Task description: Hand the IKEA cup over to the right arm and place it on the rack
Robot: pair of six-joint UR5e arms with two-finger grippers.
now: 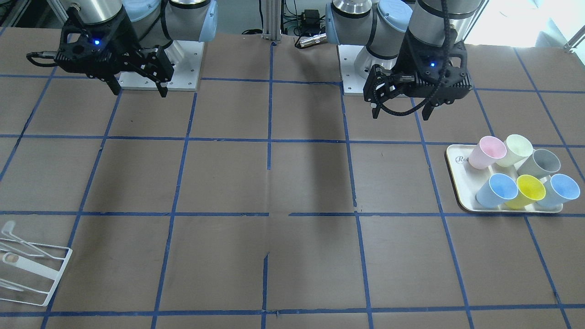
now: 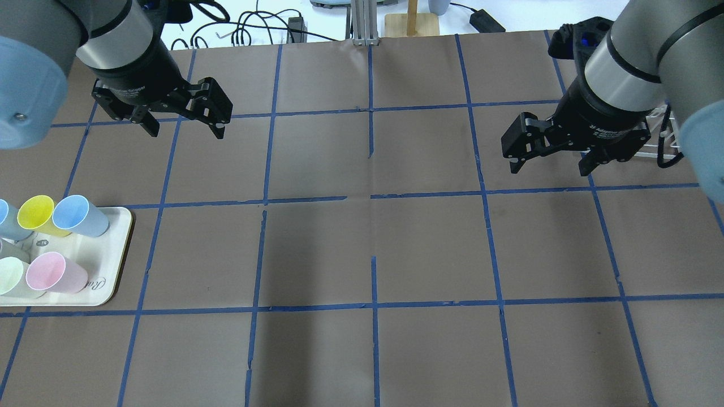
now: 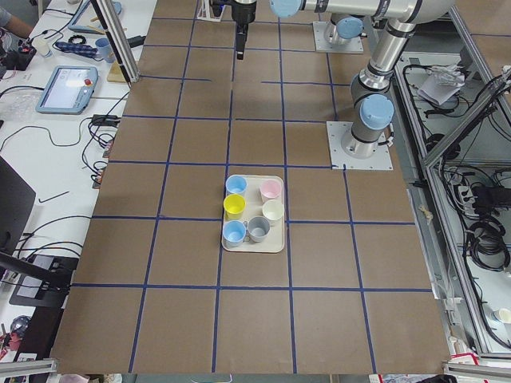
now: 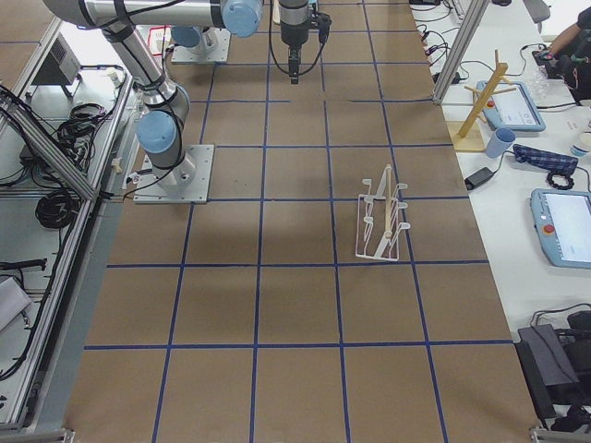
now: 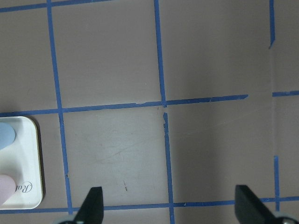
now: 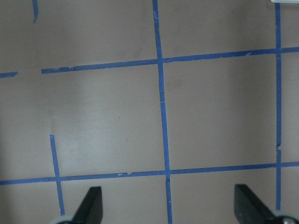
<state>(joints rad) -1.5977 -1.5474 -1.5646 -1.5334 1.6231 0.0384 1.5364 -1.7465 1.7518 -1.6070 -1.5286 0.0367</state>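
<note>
The jaws of the left arm [image 2: 113,39] stand apart and hold nothing, above bare worktop [image 2: 367,254]. Those of the right arm [image 2: 628,62] are likewise apart and hold nothing.

The IKEA cup [image 1: 530,189] stands mouth up on the cream tray [image 1: 460,183] near the worktop's left edge, between two light blue cups [image 1: 500,189]. The rack [image 4: 383,221] sits near the right edge, toward the far corner, and carries no cup.

Judgement: the task is not yet begun. Pick-up, hand-over and placing are all left to do.

Limits: the overhead view hides most of the rack behind the right arm and crops the tray. The front view crops the rack. Whether the IKEA cup touches its neighbours cannot be told.
</note>
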